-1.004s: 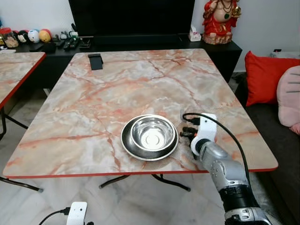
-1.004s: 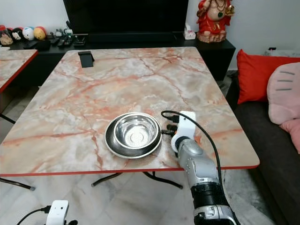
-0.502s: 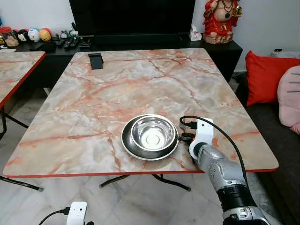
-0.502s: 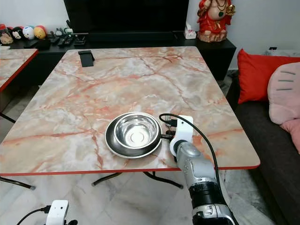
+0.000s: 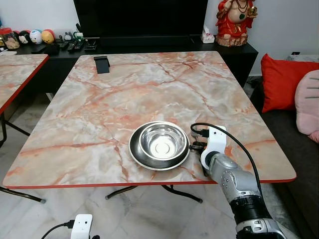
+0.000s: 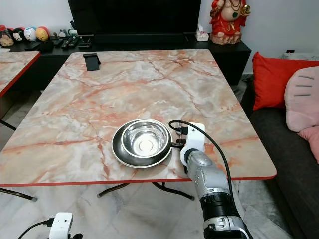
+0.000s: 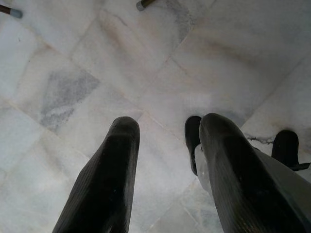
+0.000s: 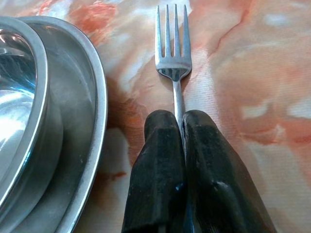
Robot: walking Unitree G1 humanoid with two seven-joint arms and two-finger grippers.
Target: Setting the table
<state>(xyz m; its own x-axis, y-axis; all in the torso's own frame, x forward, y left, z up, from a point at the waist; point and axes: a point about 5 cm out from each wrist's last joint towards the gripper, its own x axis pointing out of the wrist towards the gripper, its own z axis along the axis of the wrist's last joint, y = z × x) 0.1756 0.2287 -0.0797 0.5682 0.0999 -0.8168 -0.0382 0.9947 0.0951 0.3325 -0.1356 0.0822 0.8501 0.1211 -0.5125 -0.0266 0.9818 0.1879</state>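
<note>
Right gripper [image 8: 180,127] pinched the fork [image 8: 173,58] low beside the plate [image 8: 92,97], near the table's [image 5: 99,124] front edge, evidently for placement.

Silver arm, black fingers

The right gripper [image 8: 181,121] has two long rounded black fingers [image 8: 158,160]; behind it sit a white wrist block, a looping black cable, and a silver forearm.

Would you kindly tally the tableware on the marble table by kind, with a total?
Plates: 1, plate
Bowls: 1, bowl, on the plate
Forks: 1, fork, held by the right gripper beside the plate
Total: 3
</note>
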